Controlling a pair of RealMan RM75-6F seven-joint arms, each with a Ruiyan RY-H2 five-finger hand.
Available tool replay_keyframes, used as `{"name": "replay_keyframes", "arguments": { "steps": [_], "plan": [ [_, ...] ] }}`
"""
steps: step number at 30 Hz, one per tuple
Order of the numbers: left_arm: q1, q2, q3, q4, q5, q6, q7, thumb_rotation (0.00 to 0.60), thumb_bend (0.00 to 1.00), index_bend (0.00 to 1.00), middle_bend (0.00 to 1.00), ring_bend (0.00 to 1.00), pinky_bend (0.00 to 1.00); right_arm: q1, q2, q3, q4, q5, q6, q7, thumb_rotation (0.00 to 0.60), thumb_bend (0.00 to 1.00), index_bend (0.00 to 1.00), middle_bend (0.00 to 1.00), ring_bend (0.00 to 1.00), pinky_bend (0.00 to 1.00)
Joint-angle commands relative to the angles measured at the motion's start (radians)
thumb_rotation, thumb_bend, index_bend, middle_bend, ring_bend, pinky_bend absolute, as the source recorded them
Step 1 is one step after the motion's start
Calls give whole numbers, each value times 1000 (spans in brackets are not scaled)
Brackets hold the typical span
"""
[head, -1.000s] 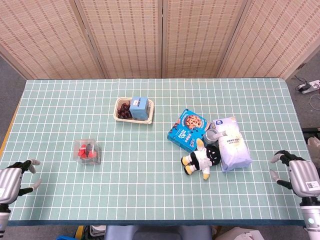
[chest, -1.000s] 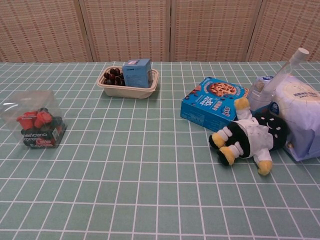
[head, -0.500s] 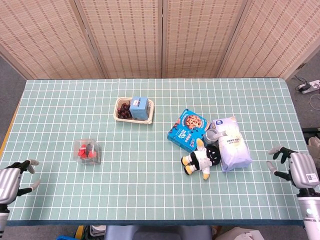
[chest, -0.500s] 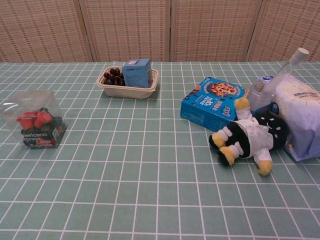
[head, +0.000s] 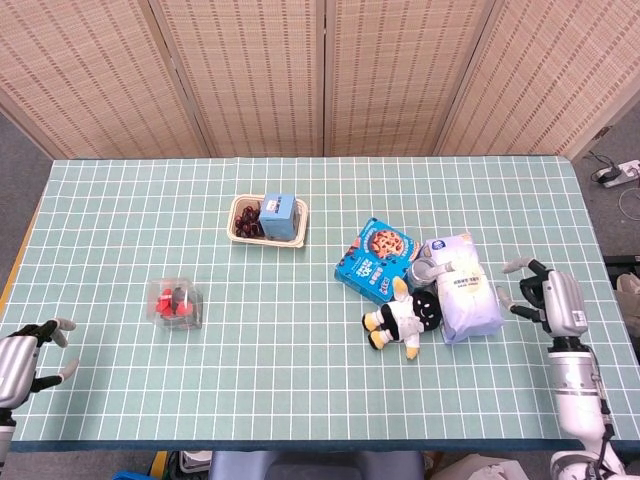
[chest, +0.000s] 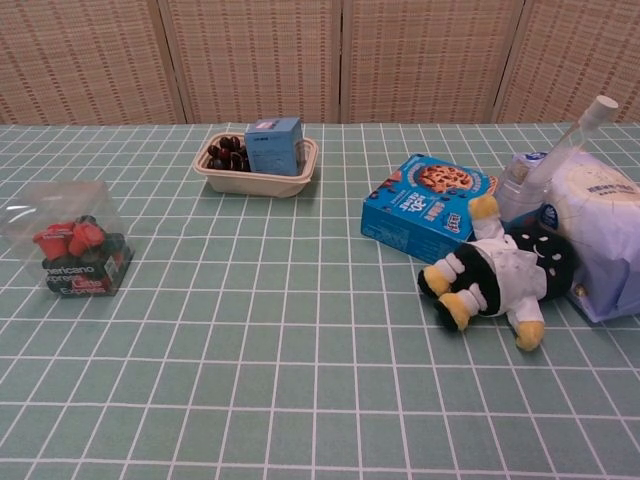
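Note:
In the head view my right hand (head: 545, 297) hovers open just right of the white bag (head: 464, 287), fingers spread toward it, holding nothing. My left hand (head: 22, 357) is open at the table's near left corner, far from everything; the clear box of red items (head: 175, 303) is nearest. A black-and-white plush toy (head: 404, 318) lies against the bag's left side, also seen as the plush toy (chest: 497, 273) in the chest view. The blue cookie box (head: 374, 259) lies behind it. Neither hand shows in the chest view.
A beige tray (head: 240, 232) holding dark fruit and a small blue carton (head: 277, 214) sits at the back centre. A clear cup with a thick tube in it leans on the bag (chest: 605, 230). The green checked cloth (head: 300, 370) covers the table; woven screens stand behind.
My right hand has moved up and left from the table's near right edge toward the white bag. My left hand has stayed still at the left edge.

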Motion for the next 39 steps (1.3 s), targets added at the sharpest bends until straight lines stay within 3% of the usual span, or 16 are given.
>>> {"name": "replay_keyframes", "arguments": {
  "steps": [1, 9, 16, 23, 27, 39],
  "plan": [
    [0, 1, 1, -1, 1, 0, -2, 600, 223, 454, 507, 439, 555, 19, -35, 18, 9, 18, -4, -12, 600, 237, 455, 1000, 1000, 1000],
    [3, 7, 0, -5, 4, 6, -8, 600, 224, 455, 507, 439, 555, 61, -100, 41, 47, 45, -29, -29, 600, 149, 455, 1000, 1000, 1000],
    [3, 9, 0, -6, 3, 4, -9, 600, 224, 454, 507, 439, 555, 93, -136, 48, 77, 59, -60, -44, 600, 139, 430, 1000, 1000, 1000],
    [4, 11, -1, -6, -1, 4, -12, 600, 223, 454, 507, 439, 555, 118, -169, 54, 98, 58, -69, -49, 600, 14, 358, 1000, 1000, 1000],
    [4, 12, -2, -7, -1, 3, -12, 600, 223, 454, 507, 439, 555, 130, -186, 57, 108, 62, -76, -48, 600, 27, 357, 1000, 1000, 1000],
    [7, 17, -3, -12, -3, 7, -15, 600, 223, 456, 507, 438, 555, 166, -224, 56, 127, 54, -93, -62, 600, 192, 409, 1000, 1000, 1000]
  ]
}}
